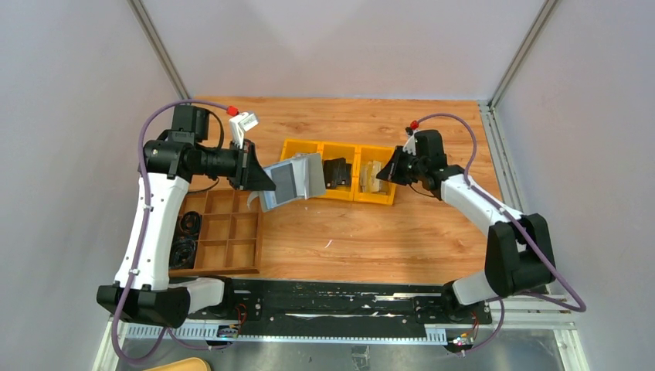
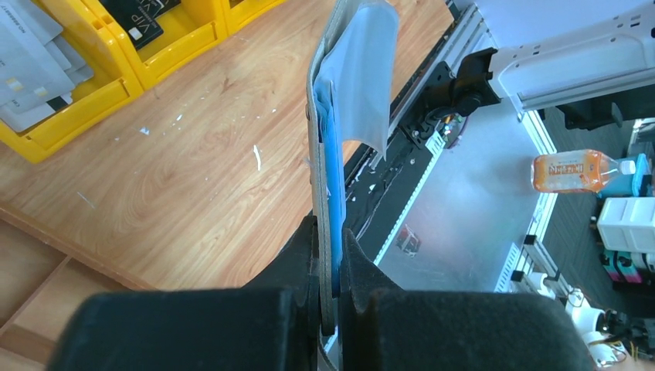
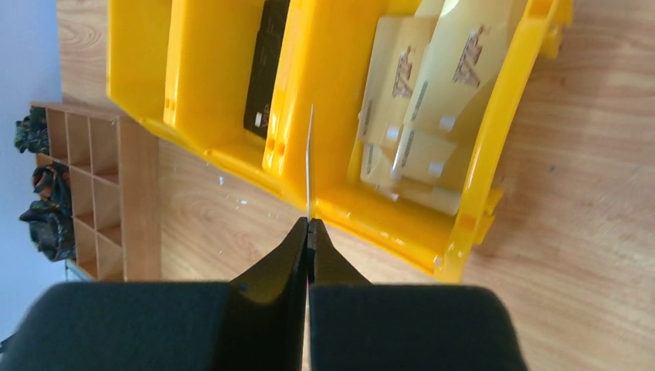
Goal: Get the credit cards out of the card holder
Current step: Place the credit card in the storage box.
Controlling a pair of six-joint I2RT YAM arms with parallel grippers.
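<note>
Wooden table (image 1: 432,239): pale grain, flat.
Yellow bins (image 1: 376,200): glossy plastic; tan credit cards (image 3: 417,116) lie in the end one.
Card holder (image 1: 290,182): soft, grey-blue, lifted, splayed open.
Left gripper (image 2: 328,232): clamped on the holder's edge.
Right gripper (image 3: 309,224): pinching a thin card (image 3: 310,162) edge-on above the bins.

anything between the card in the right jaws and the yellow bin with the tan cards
Nothing visible does. The card points edge-on at the open-topped yellow bin, with only air between them. Tan cards already lie inside.
</note>
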